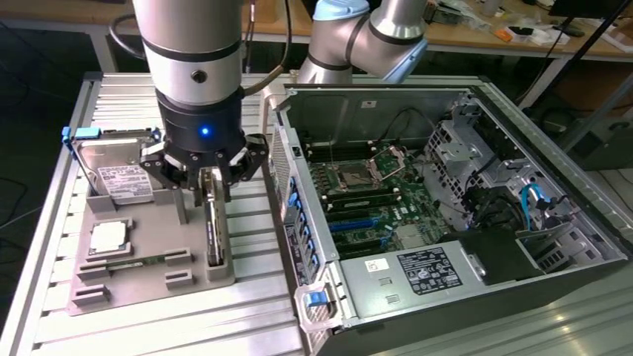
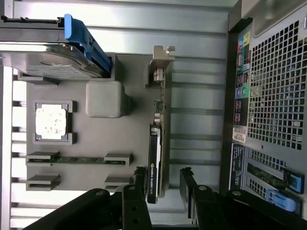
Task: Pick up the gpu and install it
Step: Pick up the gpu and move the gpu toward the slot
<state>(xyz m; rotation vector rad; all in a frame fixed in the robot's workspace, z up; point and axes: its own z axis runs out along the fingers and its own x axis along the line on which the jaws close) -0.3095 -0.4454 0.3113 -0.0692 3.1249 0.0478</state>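
The gpu [image 1: 215, 231] stands on edge in a slot of the grey holder tray [image 1: 148, 285], to the exterior view's left of the open computer case [image 1: 425, 208]. It is a thin dark card [image 2: 154, 153] with a silver end bracket [image 2: 160, 60]. My gripper [image 1: 212, 187] hangs right over the card's upper edge, open. In the wrist view the two black fingertips [image 2: 139, 176] straddle one end of the card, with a gap on each side, so the gripper [image 2: 162, 178] holds nothing. Blue expansion slots [image 1: 358, 221] show on the motherboard inside the case.
The tray also carries a silver hard drive with a blue frame [image 1: 111, 172], a square processor [image 1: 107, 236], a slim green RAM stick [image 1: 129, 261] and a grey block [image 2: 104, 99]. The case's perforated rear wall [image 2: 273, 96] stands close beside the card. The ribbed metal table [image 1: 198, 326] lies beneath.
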